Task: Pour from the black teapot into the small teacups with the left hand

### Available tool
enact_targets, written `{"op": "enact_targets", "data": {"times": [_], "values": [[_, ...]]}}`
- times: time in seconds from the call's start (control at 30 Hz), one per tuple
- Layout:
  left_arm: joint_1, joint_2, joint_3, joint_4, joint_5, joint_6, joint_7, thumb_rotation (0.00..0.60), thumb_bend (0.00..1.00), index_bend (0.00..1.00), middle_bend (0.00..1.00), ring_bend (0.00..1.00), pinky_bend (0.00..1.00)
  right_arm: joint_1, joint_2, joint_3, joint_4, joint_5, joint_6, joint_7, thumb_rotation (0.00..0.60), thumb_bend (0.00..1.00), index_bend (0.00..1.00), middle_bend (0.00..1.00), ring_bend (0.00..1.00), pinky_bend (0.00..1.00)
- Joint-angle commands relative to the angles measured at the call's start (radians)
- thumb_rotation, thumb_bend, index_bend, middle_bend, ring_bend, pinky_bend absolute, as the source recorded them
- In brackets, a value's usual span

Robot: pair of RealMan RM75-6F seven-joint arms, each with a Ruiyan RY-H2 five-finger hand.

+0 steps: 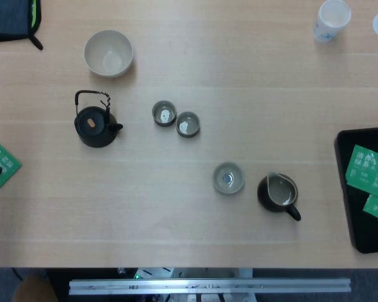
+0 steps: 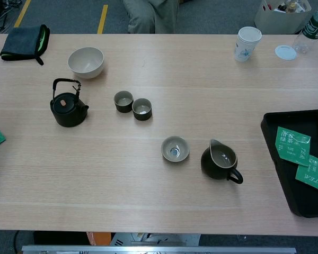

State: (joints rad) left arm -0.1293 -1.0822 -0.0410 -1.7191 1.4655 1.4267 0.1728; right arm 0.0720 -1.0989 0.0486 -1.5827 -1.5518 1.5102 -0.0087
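The black teapot (image 1: 96, 126) (image 2: 69, 110) stands upright at the table's left, its wire handle raised and its spout facing right. To its right, two small dark teacups (image 1: 164, 114) (image 1: 188, 124) sit side by side and touching; the chest view shows the same cups (image 2: 123, 101) (image 2: 142, 109). Both look to have a little pale content. The head view shows black gripper fingertips at its left edge.
A white bowl (image 1: 108, 53) stands behind the teapot. A grey shallow cup (image 1: 229, 178) and a dark pitcher (image 1: 278, 193) sit at centre right. At the right is a black tray (image 2: 270, 132) with green tea packets. A paper cup (image 2: 247, 43) is at the back and a dark cloth (image 2: 24, 42) at the far left.
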Motion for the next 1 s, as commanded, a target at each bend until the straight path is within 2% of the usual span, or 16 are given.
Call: {"op": "enact_targets", "data": {"times": [0.03,0.17,0.37,0.5,0.67,0.8,0.83,0.9,0.93,0.97,1.0], "values": [[-0.006,-0.003,-0.003,0.002,-0.001,-0.006,0.002,0.6,0.15,0.14,0.22,0.19,0.19,-0.001,0.001,0.0,0.0,0.001,0.001,0.002,0.6,0.15,0.26,0.27,0.13,0.11],[-0.021,0.004,-0.006,0.0,0.003,-0.023,0.01,0.6,0.15,0.18,0.23,0.19,0.19,0.0,0.003,0.003,0.004,0.003,0.0,0.008,0.6,0.15,0.26,0.27,0.13,0.11],[-0.062,0.028,-0.016,-0.018,0.016,-0.07,0.011,0.6,0.15,0.19,0.23,0.19,0.19,0.016,0.017,0.016,-0.005,-0.01,0.0,0.002,0.6,0.15,0.26,0.27,0.13,0.11],[-0.114,0.042,-0.028,-0.033,-0.003,-0.151,0.006,0.6,0.15,0.23,0.23,0.19,0.19,0.033,0.024,0.025,-0.022,-0.021,-0.007,-0.01,0.6,0.15,0.26,0.27,0.13,0.11],[-0.199,0.039,-0.057,-0.027,-0.02,-0.257,-0.004,0.6,0.15,0.23,0.23,0.19,0.19,0.053,0.026,0.031,-0.039,-0.031,-0.022,-0.034,0.6,0.15,0.26,0.27,0.13,0.11],[-0.273,0.028,-0.081,-0.024,-0.08,-0.367,0.015,0.596,0.15,0.22,0.22,0.19,0.19,0.066,0.024,0.031,-0.047,-0.034,-0.038,-0.045,0.6,0.15,0.26,0.27,0.13,0.11],[-0.291,0.024,-0.086,-0.021,-0.097,-0.394,0.022,0.573,0.15,0.21,0.22,0.19,0.19,0.069,0.025,0.031,-0.05,-0.036,-0.041,-0.048,0.6,0.15,0.26,0.27,0.13,0.11],[-0.331,0.008,-0.096,-0.008,-0.132,-0.447,0.041,0.448,0.15,0.21,0.22,0.19,0.19,0.073,0.026,0.031,-0.054,-0.038,-0.043,-0.056,0.6,0.15,0.26,0.27,0.13,0.11],[-0.346,0.0,-0.1,-0.001,-0.147,-0.468,0.05,0.334,0.15,0.21,0.22,0.19,0.19,0.074,0.027,0.031,-0.056,-0.038,-0.044,-0.058,0.6,0.15,0.26,0.27,0.13,0.11],[-0.361,-0.008,-0.103,0.007,-0.162,-0.487,0.059,0.251,0.15,0.21,0.22,0.19,0.19,0.075,0.027,0.031,-0.057,-0.037,-0.045,-0.06,0.6,0.15,0.26,0.27,0.13,0.11],[-0.38,-0.021,-0.108,0.018,-0.182,-0.508,0.071,0.2,0.15,0.21,0.22,0.19,0.19,0.075,0.028,0.031,-0.059,-0.035,-0.047,-0.062,0.6,0.15,0.26,0.27,0.13,0.11]]}}
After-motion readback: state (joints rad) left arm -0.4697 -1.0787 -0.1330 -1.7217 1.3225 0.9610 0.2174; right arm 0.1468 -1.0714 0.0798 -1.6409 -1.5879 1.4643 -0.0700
